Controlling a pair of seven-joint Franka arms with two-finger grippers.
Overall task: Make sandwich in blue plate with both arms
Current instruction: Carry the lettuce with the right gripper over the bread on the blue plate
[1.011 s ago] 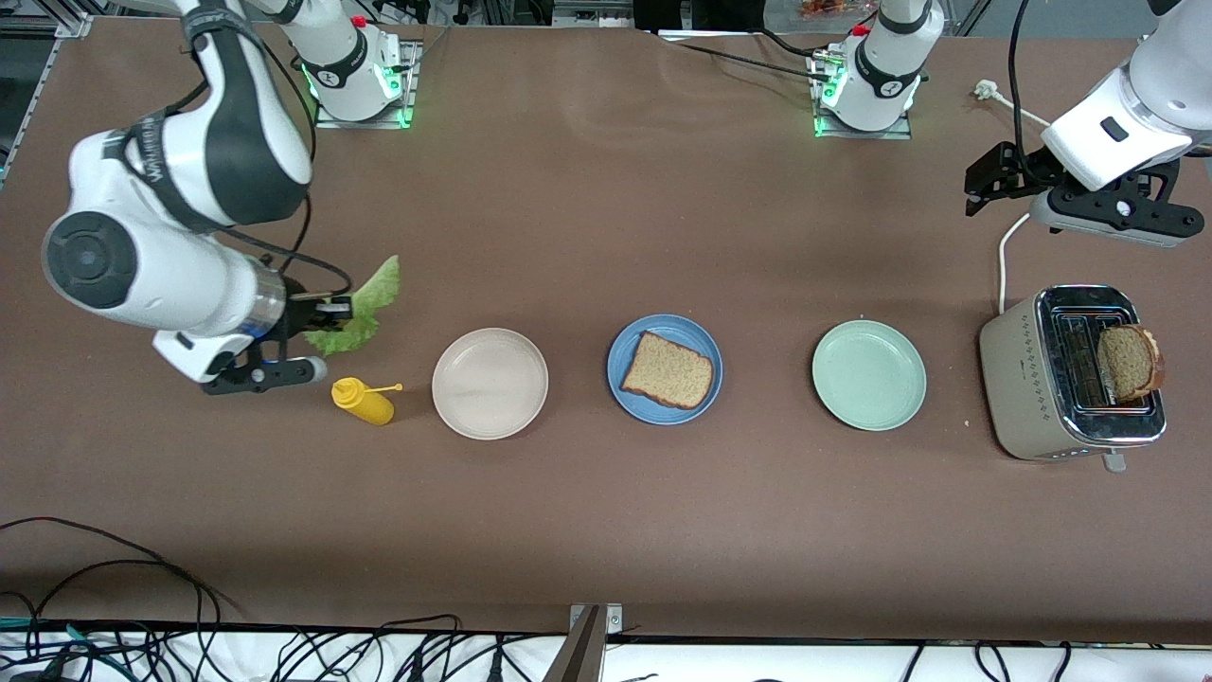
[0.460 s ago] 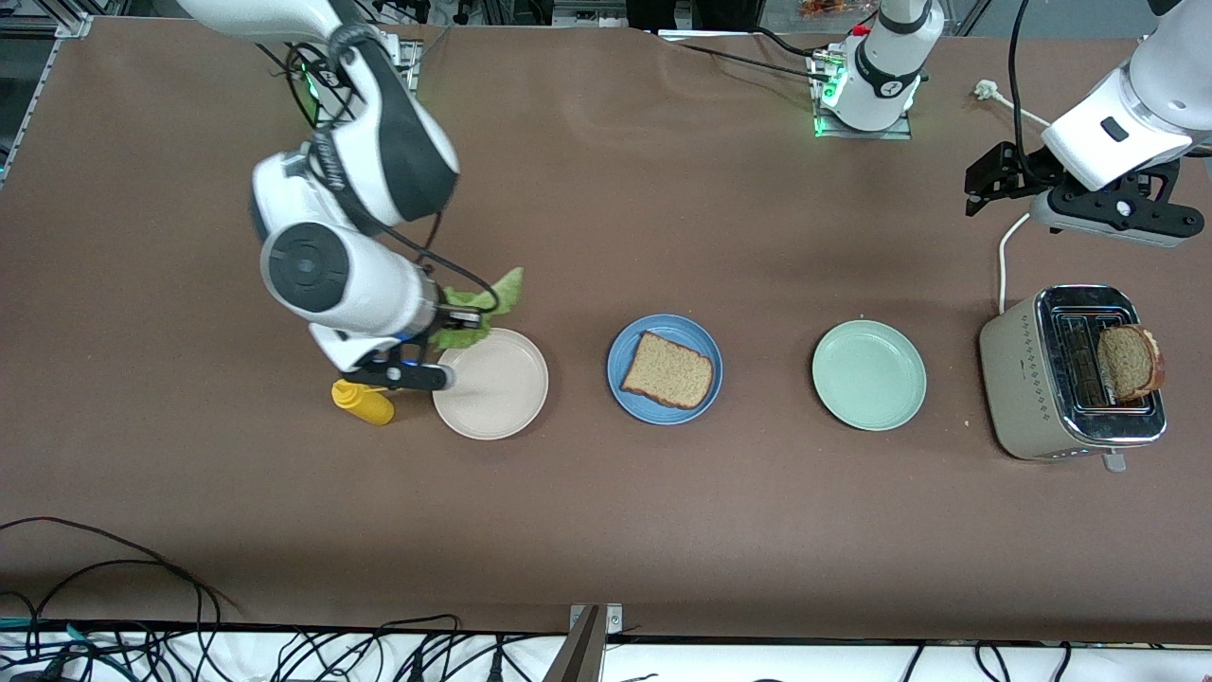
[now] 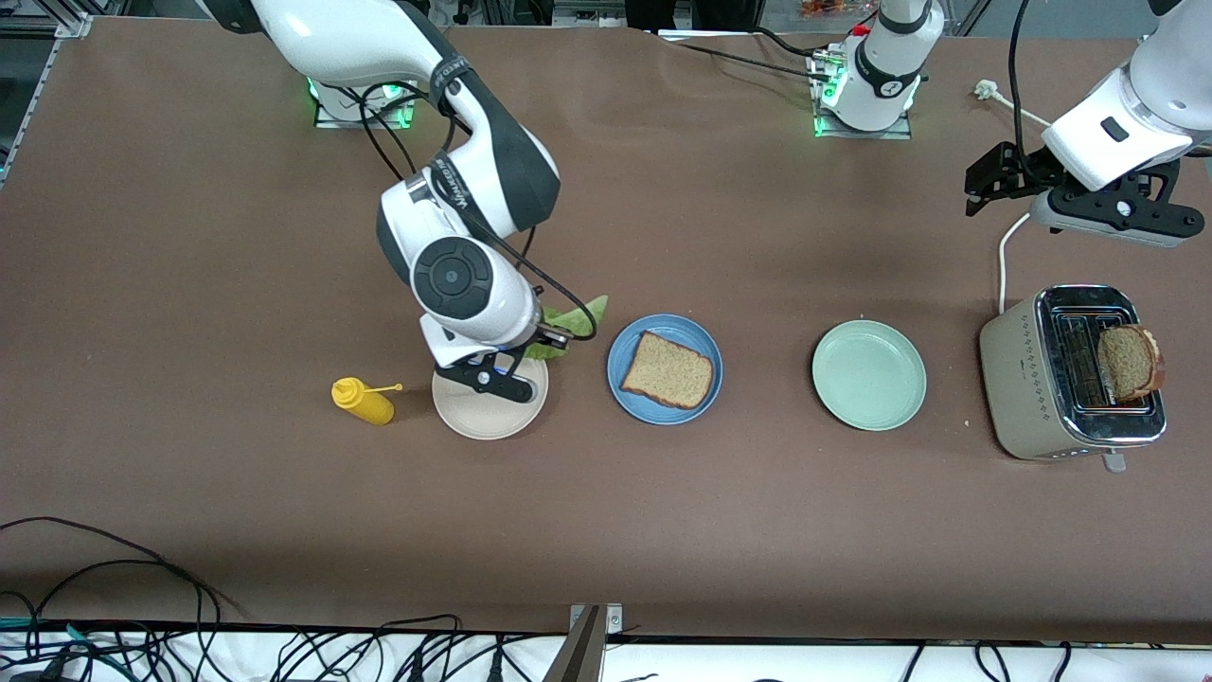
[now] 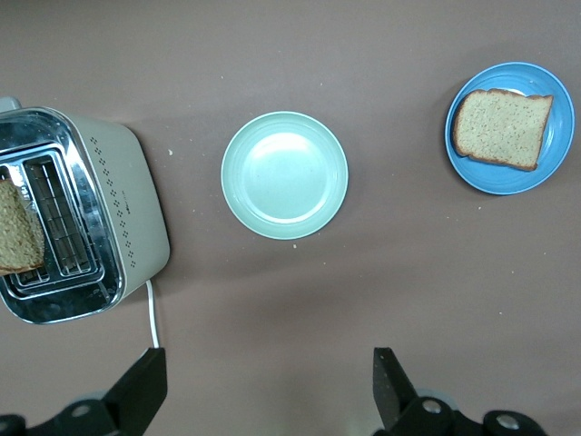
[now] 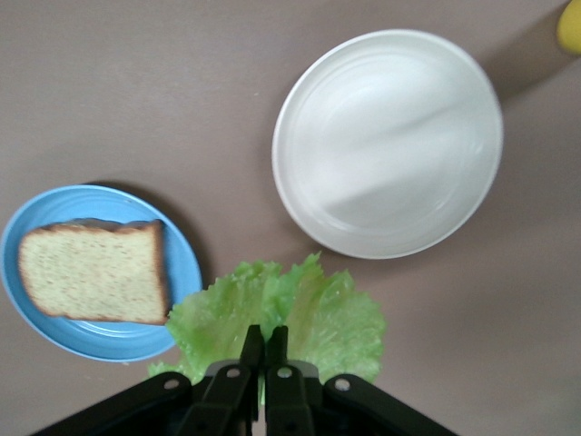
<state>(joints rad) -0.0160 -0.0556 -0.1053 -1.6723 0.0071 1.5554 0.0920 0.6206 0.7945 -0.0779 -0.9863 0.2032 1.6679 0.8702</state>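
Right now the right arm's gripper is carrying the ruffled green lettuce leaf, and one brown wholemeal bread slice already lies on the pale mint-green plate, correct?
Not quite. The brown wholemeal bread slice lies on the round blue plate, not the pale mint-green plate, which holds nothing, as the front view shows. The rest stands: the right gripper is shut on the ruffled green lettuce leaf.

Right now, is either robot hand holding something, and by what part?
The right gripper pinches the lettuce leaf by one edge, up between two plates. The left gripper, near the toaster, is open and holds nothing.
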